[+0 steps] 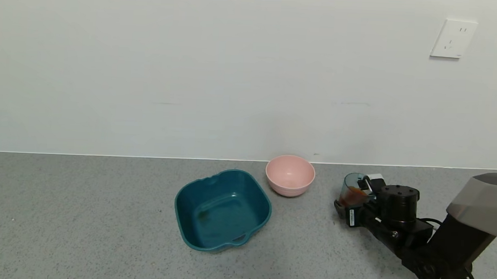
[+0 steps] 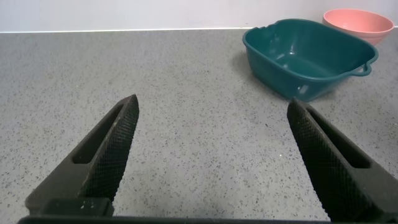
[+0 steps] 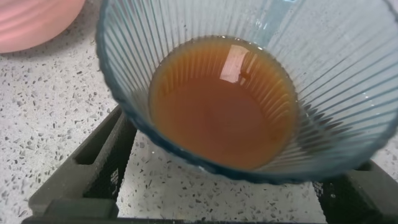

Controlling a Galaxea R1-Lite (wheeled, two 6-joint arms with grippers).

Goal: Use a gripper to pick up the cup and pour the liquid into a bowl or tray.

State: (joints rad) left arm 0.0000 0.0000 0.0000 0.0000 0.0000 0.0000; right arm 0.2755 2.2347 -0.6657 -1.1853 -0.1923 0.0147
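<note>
1. Grey speckled countertop (image 1: 81, 233) running back to a pale wall (image 1: 193, 70), with a white socket plate (image 1: 453, 38) high on the right.
2. Dark teal basin (image 1: 222, 209) standing upright near the middle of the counter, rounded-square and deep, handle cut-out (image 1: 240, 239) on its near rim; a faint dark smear on its floor. Seen also from the left wrist camera (image 2: 308, 59), well ahead of that arm.
3. Black right arm (image 1: 436, 248) reaching in low from the right edge, wrist cylinder on top, small white label on its side.
4. Right gripper (image 1: 350, 202) at counter level, well to the right of the basin, jaws open around the cup (image 1: 354, 190); in the right wrist view its dark fingers (image 3: 87, 168) showing on either side beneath the cup (image 3: 348, 93).
5. Left gripper (image 2: 211, 155) held high over bare counter, jaws spread wide with nothing between them.
6. Pink bowl (image 1: 290, 175) standing just behind and to the right of the basin, near the wall, between basin and cup but touching neither.
7. Cup: translucent blue-grey, ribbed, upright, down at counter level; contact with the surface impossible to judge.
8. Reddish-brown liquid (image 3: 224, 102) pooled in the cup's lower part, well below the rim.
</note>
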